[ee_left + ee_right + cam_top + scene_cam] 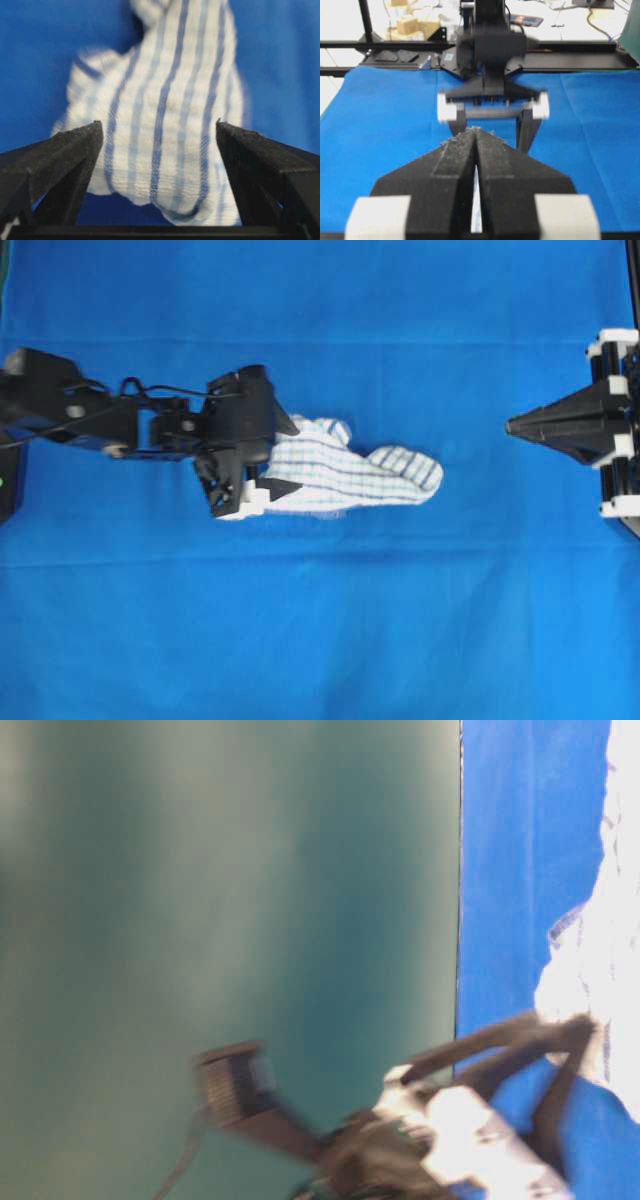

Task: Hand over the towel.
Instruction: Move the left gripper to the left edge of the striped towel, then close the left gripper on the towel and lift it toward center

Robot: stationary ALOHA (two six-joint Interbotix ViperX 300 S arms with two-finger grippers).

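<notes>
- Presently: towel (350,478) lying crumpled on blue sheet (320,620), near centre.
- Left gripper (159,145) spread wide, fingers (60,160) flanking the towel's near end, no grip.
- Right gripper (515,426) pressed together, empty, well apart from the towel.

Towel (345,475) on sheet (320,640); left pincer (262,468) astride
</notes>
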